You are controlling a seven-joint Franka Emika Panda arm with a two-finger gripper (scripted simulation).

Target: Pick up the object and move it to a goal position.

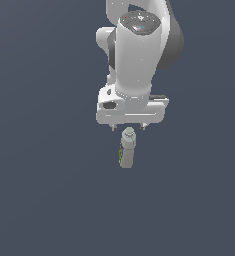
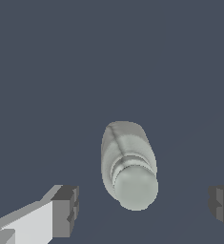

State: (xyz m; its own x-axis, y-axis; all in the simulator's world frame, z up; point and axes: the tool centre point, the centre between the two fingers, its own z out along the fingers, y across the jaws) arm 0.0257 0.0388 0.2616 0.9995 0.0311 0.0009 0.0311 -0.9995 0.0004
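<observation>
So here's the setup, reading the wrist view from one side across to the other: first you hit one finger [image 2: 66, 209], dark pad facing inward. Then a gap, then the bottle [image 2: 128, 167], then another gap, then the second finger poking in at the far edge. The gripper [image 2: 143, 206] is spread wide with nothing in it, and neither pad is touching the bottle.

The bit that matters for the grab: the bottle stands upright on the plain dark floor [image 2: 46, 71], so its long axis points pretty much straight up at the camera. You're looking down on the round cap, with the body going away below it, leaning a touch in the picture. The cap sits between the fingers but not dead centre; it's closer to the first finger than the second, I'd say.

In the exterior view the arm [image 1: 136, 55] hangs directly over it. The bottle [image 1: 127, 149] is right under the hand, cap just below the fingertips, green label on the side toward the exterior view's left. The gripper [image 1: 128, 128] hasn't dropped around the body yet.

My guess is the next move is mostly a straight descent, maybe a small sideways nudge to centre it, then close on the body below the neck. No goal marker is visible in either view.
</observation>
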